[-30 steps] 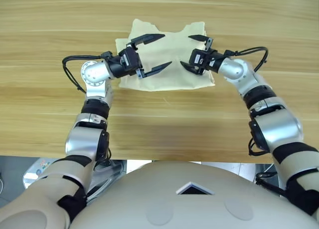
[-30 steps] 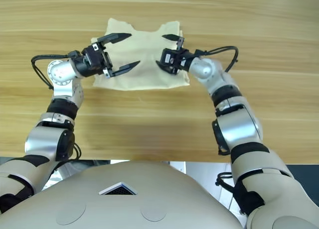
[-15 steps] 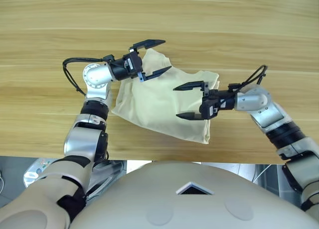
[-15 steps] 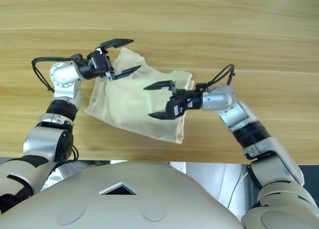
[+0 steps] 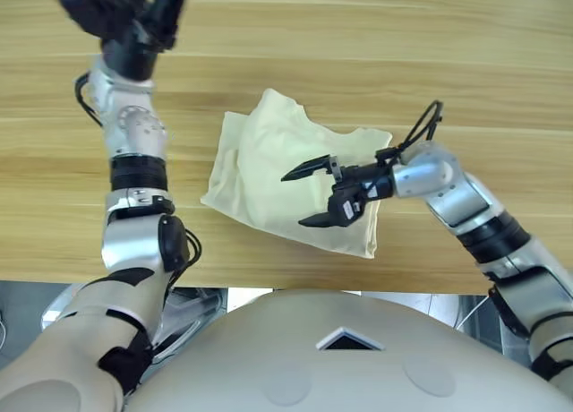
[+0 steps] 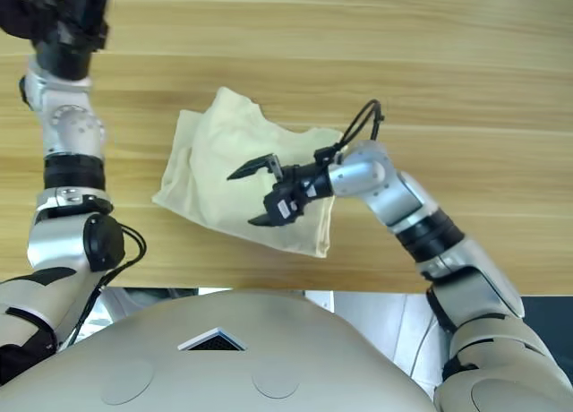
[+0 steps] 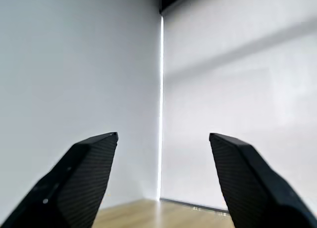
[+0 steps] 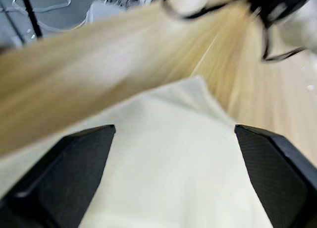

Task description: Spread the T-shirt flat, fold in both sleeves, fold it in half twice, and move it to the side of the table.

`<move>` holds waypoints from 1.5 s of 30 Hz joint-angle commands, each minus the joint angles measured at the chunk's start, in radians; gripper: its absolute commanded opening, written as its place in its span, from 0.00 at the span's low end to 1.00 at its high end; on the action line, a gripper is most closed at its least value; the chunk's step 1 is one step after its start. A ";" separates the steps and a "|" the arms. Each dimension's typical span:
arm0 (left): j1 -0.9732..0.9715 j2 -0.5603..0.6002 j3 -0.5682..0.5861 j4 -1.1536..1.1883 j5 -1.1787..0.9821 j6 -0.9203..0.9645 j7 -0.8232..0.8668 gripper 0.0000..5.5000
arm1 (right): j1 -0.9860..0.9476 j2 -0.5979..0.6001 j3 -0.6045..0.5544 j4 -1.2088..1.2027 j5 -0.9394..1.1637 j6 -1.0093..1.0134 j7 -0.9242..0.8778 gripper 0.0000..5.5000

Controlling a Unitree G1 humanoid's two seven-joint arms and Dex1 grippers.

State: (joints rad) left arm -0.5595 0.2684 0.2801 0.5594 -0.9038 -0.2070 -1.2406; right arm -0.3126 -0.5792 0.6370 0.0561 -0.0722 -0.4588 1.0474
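The T-shirt (image 5: 269, 157) lies on the wooden table (image 5: 421, 63) as a rumpled, skewed heap. Its cloth is doubled over itself along the side toward my left arm, and the table's near edge runs just past the shirt's nearest corner. My right gripper (image 5: 295, 199) hovers over the part of the shirt nearest me, on its right side, with its fingers spread wide and nothing between them. In the right wrist view pale cloth spans the gap between the two black fingers (image 8: 74, 163), and I cannot tell whether they touch it. My left gripper (image 5: 116, 4) is raised high, well apart from the shirt and beyond its far left corner. Its fingers are partly open and hold nothing, and they face a bare wall. I judge the spreading step to be in hand, since no sleeve lies out flat and the outline is crooked. Next my left arm should come down to the shirt's doubled-over left side while my right closes on the near right edge. Then both should draw the cloth apart until it lies in a single flat layer.
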 commanded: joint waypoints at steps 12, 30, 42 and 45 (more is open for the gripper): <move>0.010 -0.044 0.089 -0.135 -0.037 0.198 0.011 0.63 | -0.365 0.227 -0.030 0.730 -0.203 -0.035 -0.163 0.81; 0.029 -0.089 0.102 -0.122 0.032 0.181 0.014 0.63 | -0.223 0.174 -0.140 0.734 -0.320 0.026 -0.576 0.81; 0.032 -0.090 0.103 -0.097 0.059 0.159 -0.011 0.63 | 0.122 -0.098 -0.100 0.033 -0.155 -0.049 -0.233 0.81; 0.032 -0.091 0.103 -0.092 0.066 0.155 -0.019 0.63 | 0.113 -0.083 -0.134 -0.056 -0.093 -0.019 -0.210 0.81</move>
State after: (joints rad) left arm -0.5317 0.1766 0.3819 0.4601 -0.8502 -0.0426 -1.2496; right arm -0.1806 -0.6620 0.5308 0.0437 -0.2042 -0.5018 0.8164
